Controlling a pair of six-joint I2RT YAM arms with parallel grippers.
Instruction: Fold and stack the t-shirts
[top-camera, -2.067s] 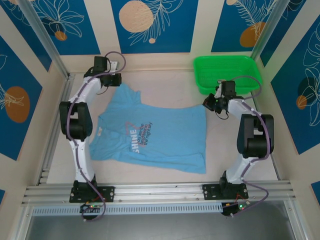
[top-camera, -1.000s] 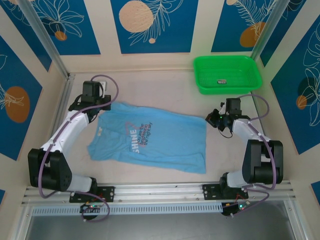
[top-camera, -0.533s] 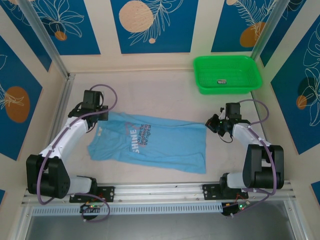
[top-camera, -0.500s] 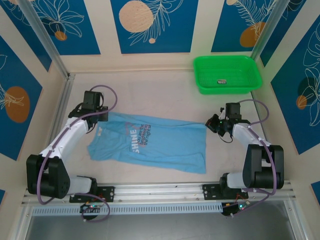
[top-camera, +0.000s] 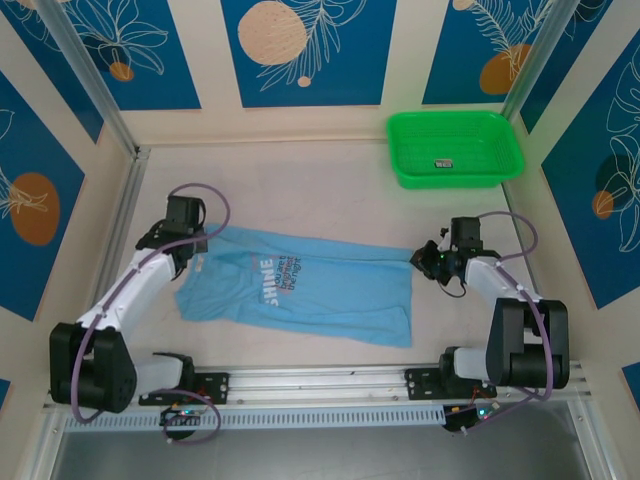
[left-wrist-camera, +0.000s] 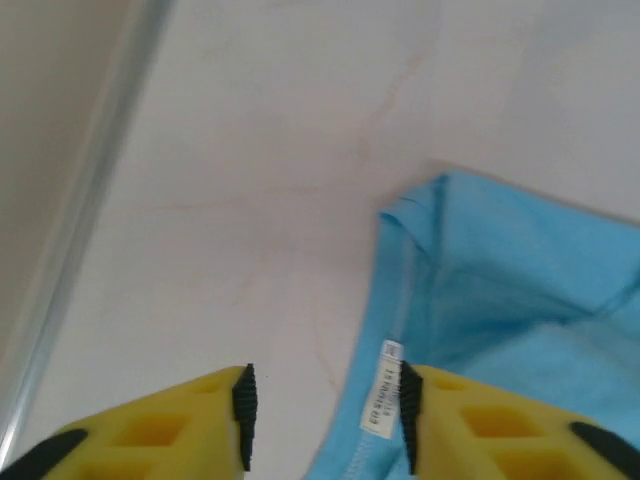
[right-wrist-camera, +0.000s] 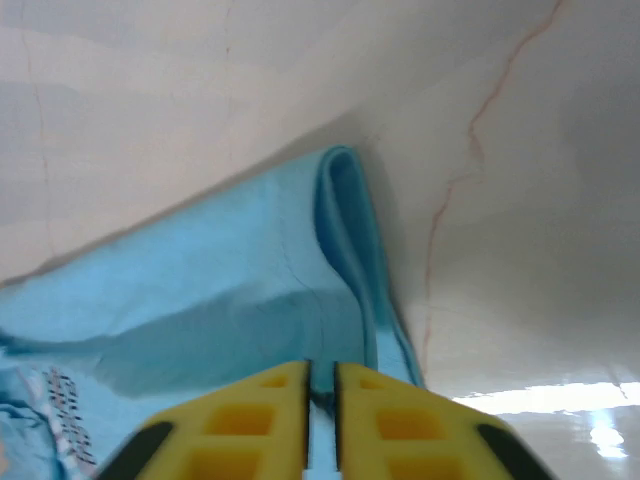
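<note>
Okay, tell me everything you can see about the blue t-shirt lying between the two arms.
The t-shirt is light sky-blue soft fabric with white-and-pink lettering. It lies on the table, doubled over lengthwise into a long, slightly rumpled band. A small white label shows at its stitched left edge, where the open left gripper hangs. The right gripper pinches its folded right corner.
</note>
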